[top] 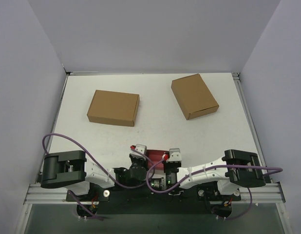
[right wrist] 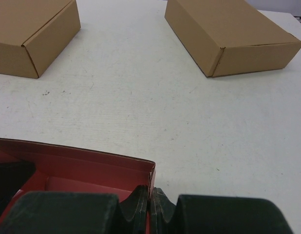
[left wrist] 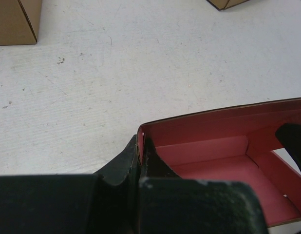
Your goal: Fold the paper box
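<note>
A: Where's the pink thin-card paper box?
B: On or just over the white table, I can't tell which. It is nearer the arm bases than the flat brown cardboard box on the left, off to that box's right, open side up
A: And the fingers?
B: The left gripper is pinched onto its left end wall, the right gripper onto its right end wall
A: The second brown cardboard box?
B: Right of the first, turned askew

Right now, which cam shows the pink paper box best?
Left wrist. The paper box fills the lower right there, open, with its floor and inner walls visible. Right wrist shows only one long wall and a corner. Top external shows just a small red patch, mostly covered.
</note>
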Controlling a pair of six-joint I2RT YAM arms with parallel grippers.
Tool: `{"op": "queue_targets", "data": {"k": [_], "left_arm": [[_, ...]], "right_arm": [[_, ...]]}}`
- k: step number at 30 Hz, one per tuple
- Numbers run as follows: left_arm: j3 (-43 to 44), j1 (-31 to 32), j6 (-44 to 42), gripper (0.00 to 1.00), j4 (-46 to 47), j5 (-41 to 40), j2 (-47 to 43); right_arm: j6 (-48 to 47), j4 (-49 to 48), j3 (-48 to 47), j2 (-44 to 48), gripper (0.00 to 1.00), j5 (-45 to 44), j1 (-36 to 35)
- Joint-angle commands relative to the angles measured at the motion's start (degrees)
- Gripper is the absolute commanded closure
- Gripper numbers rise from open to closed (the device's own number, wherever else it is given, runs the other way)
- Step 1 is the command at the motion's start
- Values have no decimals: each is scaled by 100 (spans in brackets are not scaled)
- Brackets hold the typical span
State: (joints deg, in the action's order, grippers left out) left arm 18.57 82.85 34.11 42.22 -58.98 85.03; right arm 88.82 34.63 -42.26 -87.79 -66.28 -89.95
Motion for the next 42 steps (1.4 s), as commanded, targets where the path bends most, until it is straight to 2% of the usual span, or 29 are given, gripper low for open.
{"op": "queue_targets", "data": {"k": [1,7,12,15,18,19,21,22,23,24,27,31,34,35,36,37,38,39,42], "left_arm": [[-160,310,386,100,6,213,66],[-99,513,404,100,41,-43,364],[129,785,561,100,-433,-534,496],[287,917,597,100,-749,-798,540],[393,952,667,100,-978,-896,602],[402,961,693,100,-1039,-939,593],[411,961,764,100,-1145,-975,602],[411,961,781,100,-1172,-1010,611],[411,961,790,100,-1215,-1028,602],[420,961,799,100,-1242,-1036,593],[411,961,826,100,-1321,-1098,576],[420,961,782,100,-1392,-1142,558],[420,961,642,100,-1348,-1151,576],[420,961,580,100,-1278,-1159,576],[411,961,492,100,-1243,-1160,584],[402,961,431,100,-1190,-1151,584],[393,961,369,100,-1085,-1133,584],[358,961,255,100,-1023,-1142,584],[332,961,88,100,-839,-1072,558]], "right_arm": [[356,210,-335,60,93,-60,-215],[338,702,-704,69,68,-183,-611],[925,1238,-792,69,45,-78,-909],[1513,1721,-810,104,37,-52,-998],[2207,2572,-906,139,32,-78,-1182],[2732,2845,-942,148,32,-113,-1330],[3289,3749,-1151,113,31,-157,-1498],[3944,4118,-1240,17,31,-174,-1577],[4298,4940,-1363,-62,31,-183,-1778],[4624,5270,-1564,-150,30,-192,-1893],[4355,5256,-1671,-169,29,-219,-2026],[4232,5256,-1514,365,27,-420,-2097],[3541,5159,-1460,1023,26,-552,-1948],[2998,4680,-1504,1201,26,-544,-1825],[1217,4214,-1513,1568,25,-300,-1459],[330,3661,-1461,1781,24,-124,-1168],[-454,2403,-1199,2018,24,52,-956],[-1532,1912,-1005,2490,24,193,-806],[-2374,820,-583,3117,25,431,-323]]}}
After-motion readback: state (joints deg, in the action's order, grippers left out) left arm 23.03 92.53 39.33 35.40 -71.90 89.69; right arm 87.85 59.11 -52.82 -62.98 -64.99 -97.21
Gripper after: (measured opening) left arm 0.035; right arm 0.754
